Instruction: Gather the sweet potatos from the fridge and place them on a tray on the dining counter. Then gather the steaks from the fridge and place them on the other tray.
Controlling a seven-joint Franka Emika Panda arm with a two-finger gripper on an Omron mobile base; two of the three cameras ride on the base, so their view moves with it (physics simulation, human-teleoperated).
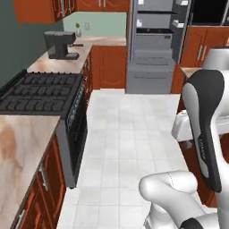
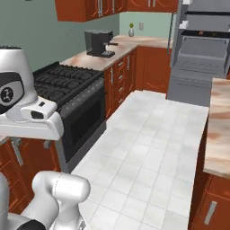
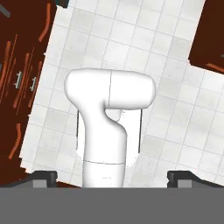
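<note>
The fridge [image 1: 151, 49] stands at the far end of the kitchen with its upper doors swung open, grey shelves showing and two wide drawers below; it is also at the top right of the right base view [image 2: 200, 49]. What lies on its shelves is too far off to make out. Both trays are out of view. An edge of the dining counter [image 2: 220, 123] runs along the right. My gripper [image 3: 117, 177] points down at the tiled floor, open, its dark fingertips [image 3: 46, 176] wide apart with nothing held.
A black stove [image 1: 41, 91] and a wall counter with a dark coffee machine [image 1: 61, 44] line the left side. Red-brown cabinets flank the fridge. A white tiled floor [image 1: 129, 134] runs from the base to the fridge.
</note>
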